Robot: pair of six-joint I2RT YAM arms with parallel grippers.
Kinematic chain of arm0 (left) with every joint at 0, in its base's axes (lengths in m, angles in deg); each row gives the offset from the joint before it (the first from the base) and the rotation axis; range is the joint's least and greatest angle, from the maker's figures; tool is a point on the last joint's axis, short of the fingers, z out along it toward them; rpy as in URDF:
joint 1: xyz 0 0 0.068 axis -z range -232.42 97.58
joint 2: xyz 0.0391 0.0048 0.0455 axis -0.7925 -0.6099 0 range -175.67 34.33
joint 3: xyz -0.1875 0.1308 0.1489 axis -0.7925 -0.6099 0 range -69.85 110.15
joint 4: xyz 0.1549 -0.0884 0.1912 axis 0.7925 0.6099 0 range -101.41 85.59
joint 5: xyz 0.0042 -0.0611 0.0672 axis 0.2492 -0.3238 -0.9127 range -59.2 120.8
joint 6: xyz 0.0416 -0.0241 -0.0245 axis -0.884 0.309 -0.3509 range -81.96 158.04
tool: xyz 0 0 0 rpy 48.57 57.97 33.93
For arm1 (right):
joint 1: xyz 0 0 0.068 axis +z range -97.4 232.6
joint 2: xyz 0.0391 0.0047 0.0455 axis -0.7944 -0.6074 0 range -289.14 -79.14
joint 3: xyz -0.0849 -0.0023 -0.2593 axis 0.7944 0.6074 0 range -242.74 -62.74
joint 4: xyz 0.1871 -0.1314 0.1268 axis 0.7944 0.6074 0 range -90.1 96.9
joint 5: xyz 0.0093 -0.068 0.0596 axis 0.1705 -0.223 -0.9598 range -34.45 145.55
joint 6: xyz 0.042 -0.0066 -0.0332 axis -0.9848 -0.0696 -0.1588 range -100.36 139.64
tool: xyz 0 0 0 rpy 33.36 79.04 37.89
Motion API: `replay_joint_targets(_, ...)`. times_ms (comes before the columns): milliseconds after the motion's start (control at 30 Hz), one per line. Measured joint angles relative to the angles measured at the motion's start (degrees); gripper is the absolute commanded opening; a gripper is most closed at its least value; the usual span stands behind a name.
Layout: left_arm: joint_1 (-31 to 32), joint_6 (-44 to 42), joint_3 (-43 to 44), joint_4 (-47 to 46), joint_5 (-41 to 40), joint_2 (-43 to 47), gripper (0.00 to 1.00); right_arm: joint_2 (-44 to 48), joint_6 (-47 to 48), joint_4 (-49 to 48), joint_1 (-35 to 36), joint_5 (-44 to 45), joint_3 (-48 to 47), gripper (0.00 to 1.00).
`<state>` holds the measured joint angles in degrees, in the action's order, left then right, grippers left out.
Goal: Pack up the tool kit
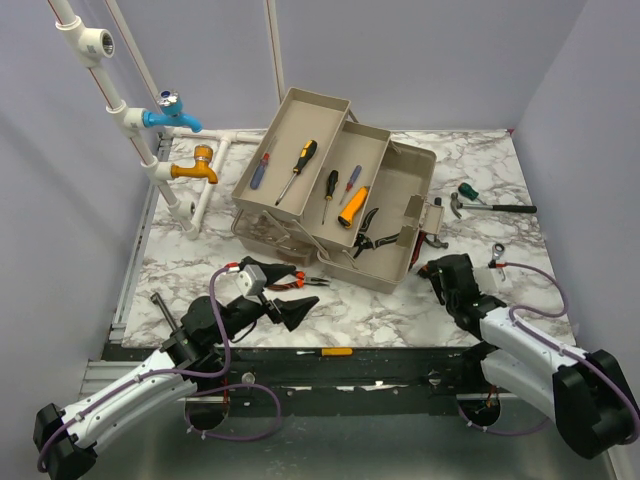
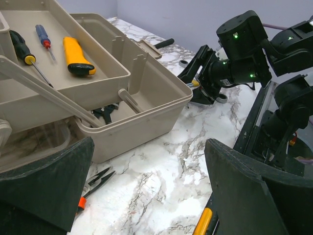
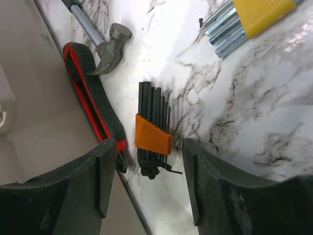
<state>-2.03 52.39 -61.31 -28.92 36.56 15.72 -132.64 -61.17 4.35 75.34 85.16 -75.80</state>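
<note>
Ann: Your right pincer (image 3: 149,181) is spread wide and holds nothing. The key set (image 3: 154,100) lies on the surface (image 3: 234,98) under the gap between its fingers. It is just beside the red and black handle (image 3: 93,93), near the toolbox (image 1: 395,190).

Ben: I think you should go straight down. Keep your finger off that handle, and squeeze on the orange holder (image 3: 153,136).

Ann: The keys run up and down in your wrist view, with the straight ends pointing away from you. Your fingers sit across them. Good.

Ben: Your left pincer (image 2: 146,191) is spread too, and it holds nothing.
</note>
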Motion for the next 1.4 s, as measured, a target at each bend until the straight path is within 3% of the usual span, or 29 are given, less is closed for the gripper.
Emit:
replay_joint_targets(233, 0.0, 0.0, 0.0, 0.0, 0.0, 0.0, 0.99, -4.4, -1.8, -5.4, -0.3, 0.9, 0.1, 0.48)
replay_joint_targets(267, 0.0, 0.0, 0.0, 0.0, 0.0, 0.0, 0.99, -4.6, -2.0, -5.6, -0.3, 1.0, 0.2, 0.41)
replay_joint_targets(367, 0.0, 0.0, 0.0, 0.0, 0.0, -0.3, 0.99, -4.4, -2.5, -5.5, -0.3, 1.5, 1.0, 0.02)
replay_joint_targets(500, 0.0, -0.1, 0.0, 0.0, 0.0, -0.8, 0.99, -0.5, -3.6, -5.4, -0.3, 2.6, 1.6, 0.01)
replay_joint_targets(700, 0.0, -0.3, 0.0, -0.3, 0.0, -2.3, 0.99, 8.3, -1.3, 4.8, -0.3, 5.2, 1.0, 0.01)
replay_joint_targets(867, 0.0, -0.4, 0.0, -0.4, 0.0, -2.4, 0.99, 15.0, 8.2, 12.1, -0.3, 5.6, -5.6, 0.01)
replay_joint_targets(1000, 0.0, -0.1, 0.0, -0.4, 0.0, -2.5, 0.99, 16.6, 19.8, 10.6, -0.3, 2.3, -13.4, 0.01)
replay_joint_targets(1133, 0.0, 0.7, 1.7, 1.1, 0.0, -3.4, 0.99, 11.1, 29.6, 6.2, -0.4, -6.1, -21.6, 0.01)
replay_joint_targets(1400, 0.0, 2.5, 6.2, 3.9, -0.4, -3.9, 0.99, -14.3, 36.9, -3.5, 0.0, -23.0, -37.7, 0.01)
